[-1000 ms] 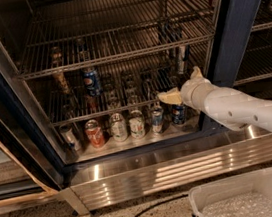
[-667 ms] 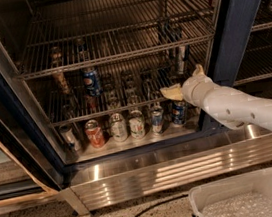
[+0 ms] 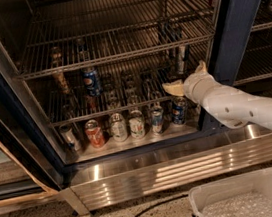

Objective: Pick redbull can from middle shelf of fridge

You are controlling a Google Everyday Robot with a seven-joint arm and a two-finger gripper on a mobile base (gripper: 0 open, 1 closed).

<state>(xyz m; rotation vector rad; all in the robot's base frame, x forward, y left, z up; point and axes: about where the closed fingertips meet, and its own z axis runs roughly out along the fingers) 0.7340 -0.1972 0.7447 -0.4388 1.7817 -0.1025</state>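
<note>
1. A white bin [image 3: 237,180] sits nearest, on the floor. It holds what looks like bubble wrap and no can.
2. The fridge [image 3: 244,14] comes next. A row of upright cans stands on its floor, a red can [image 3: 95,133] among them.
3. The gripper [image 3: 183,84] hangs at the right end of the middle shelf [image 3: 75,107], just above that row. It is released, not clenched.
4. The redbull can [image 3: 182,58] stands upright at the shelf's back right, just beyond the gripper. I cannot tell if they touch.
5. The step is likely the final reach. Go in level under the upper rack, clear of the right post, and centre on the can's middle. Squeeze gently and lift slightly before backing out.
6. The Pepsi can [image 3: 92,81] is well apart to the left and should be no obstacle.
</note>
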